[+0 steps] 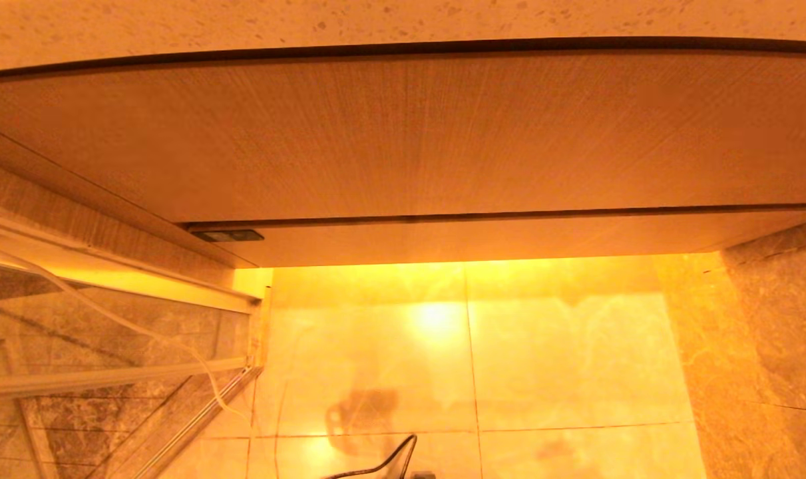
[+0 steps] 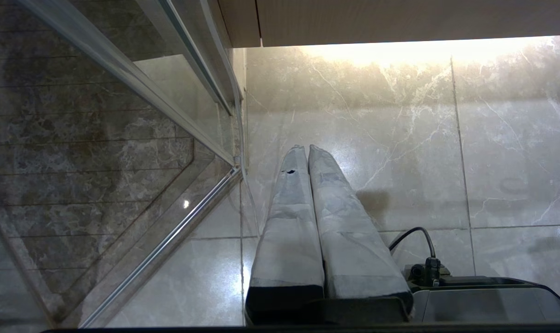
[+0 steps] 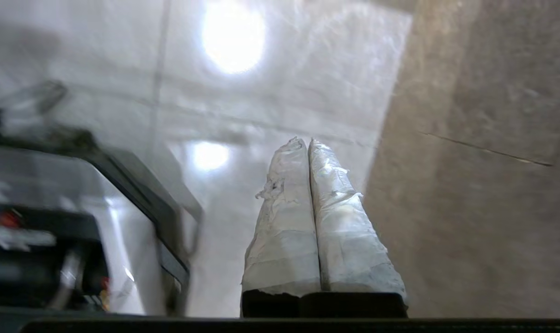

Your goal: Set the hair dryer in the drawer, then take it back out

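The wide light wood-grain drawer (image 1: 482, 236) sits shut under the taller wood panel (image 1: 403, 133), so the drawer must come out first, pulled slow and straight. The left gripper (image 2: 307, 149) and right gripper (image 3: 306, 141) both hang over the shiny floor tiles (image 2: 400, 138), jaws pressed together, holding nothing. The hair dryer is nowhere in view.

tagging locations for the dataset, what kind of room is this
Probably a bathroom: a wood-grain vanity front under a speckled stone countertop, glossy marble floor tiles, and a glass shower partition at the robot's left.
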